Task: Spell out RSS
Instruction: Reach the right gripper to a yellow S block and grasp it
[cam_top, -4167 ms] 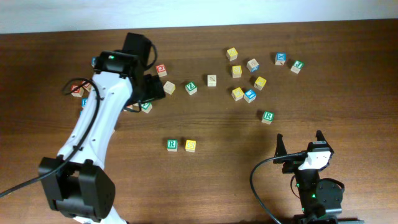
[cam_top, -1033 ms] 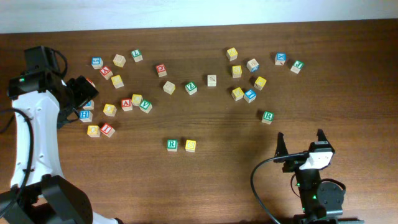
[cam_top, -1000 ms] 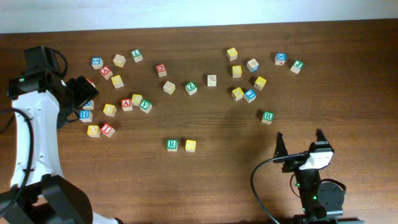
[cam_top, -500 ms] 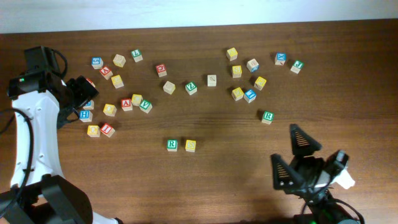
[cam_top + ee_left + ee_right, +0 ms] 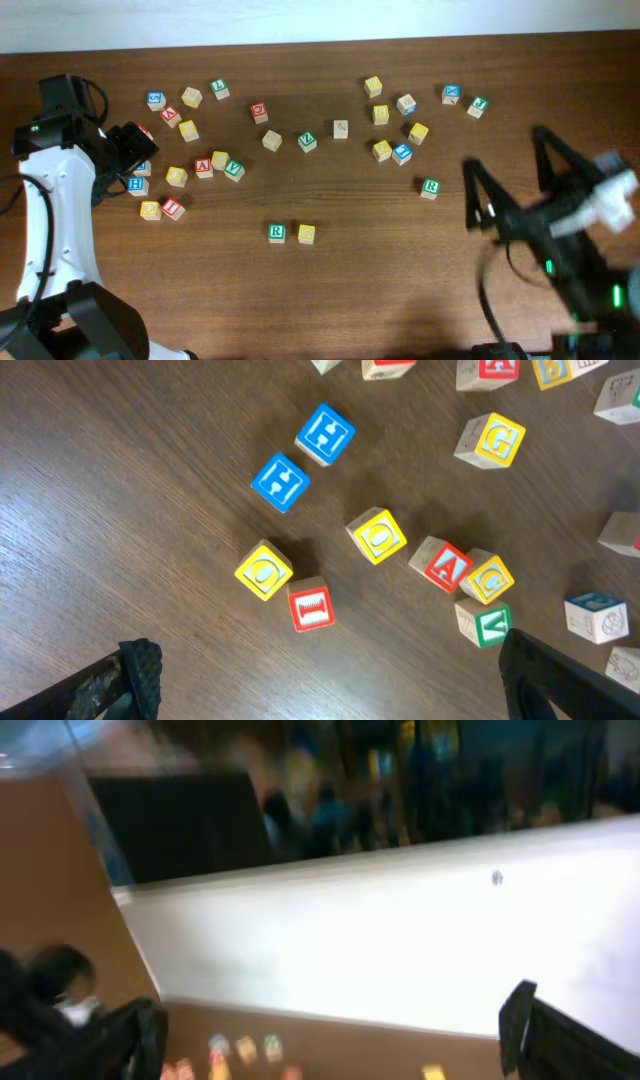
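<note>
Finding the left gripper [image 5: 328,658] at the far left, hanging above the surface [image 5: 330,300] with its jaws spread fully wide and nothing between them. Looking down from its wrist camera onto a loose scatter of cubes: two blue H cubes [image 5: 325,432] lying close together, a red I cube [image 5: 310,605] tight against a yellow one, a red A cube [image 5: 443,563] pressed beside a yellow G cube [image 5: 490,576].

Moving on to the middle of the surface, on the robot's side and well apart from either scatter: spotting the green R cube [image 5: 277,233] lying face up, with a yellow cube [image 5: 306,234] just beside it on its right and level with it. Not managing to read that cube's letter from overhead.

Passing to the right-hand scatter at the back: counting four more yellow cubes [image 5: 380,114] among blue and green ones, without being able to tell which carries an S. Noting one green-lettered cube [image 5: 430,187] sitting alone near that group, on the robot's side of it.

Ending at the far right: seeing the right gripper [image 5: 503,148] lifted off the surface and blurred, jaws gaping to their full width, gripping nothing. Getting only a blurred pale wall from its wrist camera, with a few tiny cubes along the bottom edge.
</note>
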